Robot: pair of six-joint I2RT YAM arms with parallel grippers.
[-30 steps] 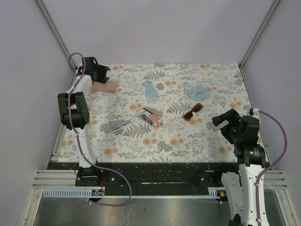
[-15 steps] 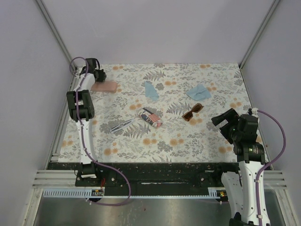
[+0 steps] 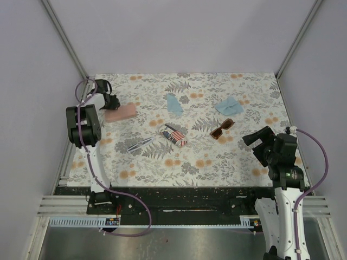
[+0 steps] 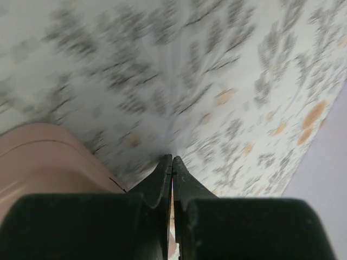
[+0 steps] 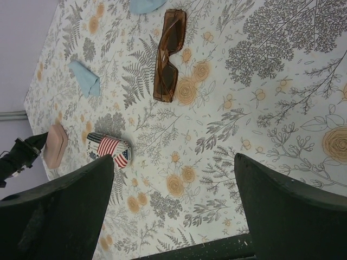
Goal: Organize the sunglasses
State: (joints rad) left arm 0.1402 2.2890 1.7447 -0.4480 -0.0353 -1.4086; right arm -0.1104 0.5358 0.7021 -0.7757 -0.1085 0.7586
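The reddish-brown sunglasses lie folded on the floral counter, right of centre, with the frame running diagonally and the dark lenses facing up. In the right wrist view this pair sits well ahead of the right fingers, which stand wide apart with nothing between them, held above the counter near its right edge. The silvery sunglasses lie folded and slanted left of centre, apart from both arms. Between the two pairs rests the flag-printed case, just right of the silvery pair and nearer to it than to the brown pair; the right wrist camera shows this case close to the tip of one dark finger. Two pale blue cloths lie farther back, one behind the flag case and one just behind the brown pair. At the far left, the pink case lies beside the left fingers, which are pressed together and pointed down at the counter. The pink case lies close against their side; actual contact cannot be told.
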